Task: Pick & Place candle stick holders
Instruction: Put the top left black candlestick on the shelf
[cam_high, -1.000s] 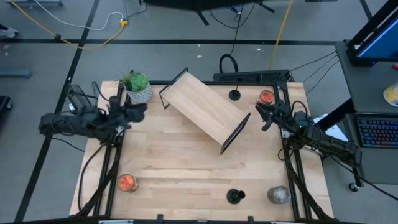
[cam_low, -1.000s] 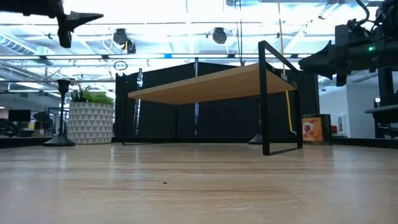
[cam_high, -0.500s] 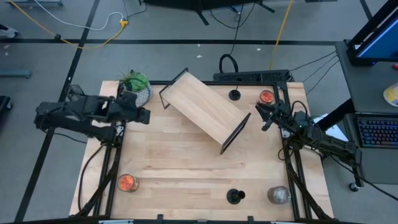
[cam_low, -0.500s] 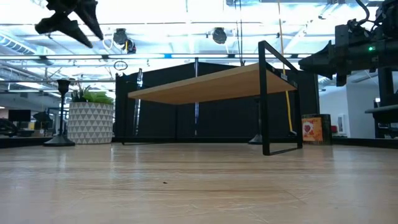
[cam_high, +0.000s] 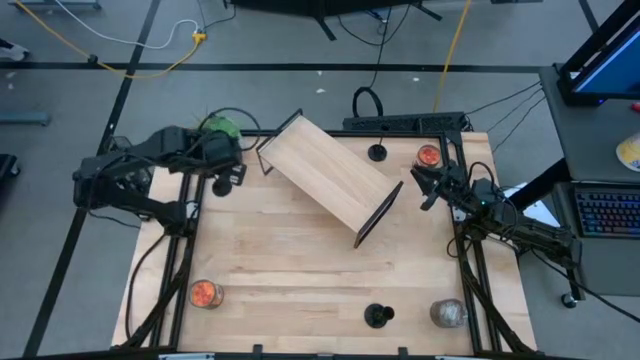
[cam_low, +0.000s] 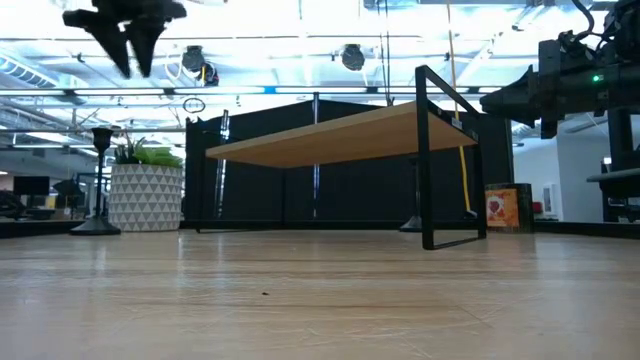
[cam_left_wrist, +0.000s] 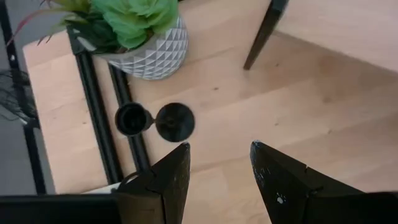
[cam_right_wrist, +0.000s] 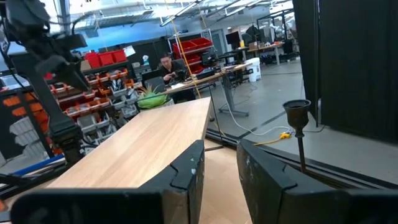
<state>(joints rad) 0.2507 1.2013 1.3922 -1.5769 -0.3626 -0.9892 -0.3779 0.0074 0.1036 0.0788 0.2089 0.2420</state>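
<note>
3 black candle stick holders (cam_high: 377, 316), upright, apart

two dark jointed arms, black angular jaws, cabled.

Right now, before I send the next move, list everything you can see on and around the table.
candle stick holders: three, black; one at the far edge, one at the near edge, one beside the plant
wooden shelf: one, light wood on a black frame, angled at table centre
plant: one, green in a grey patterned pot, far left corner
jars: three; orange far right, orange near left, greyish near right
table: one, light wood
left gripper: open, above the holder by the plant
right gripper: open, at the right edge near the shelf
</note>
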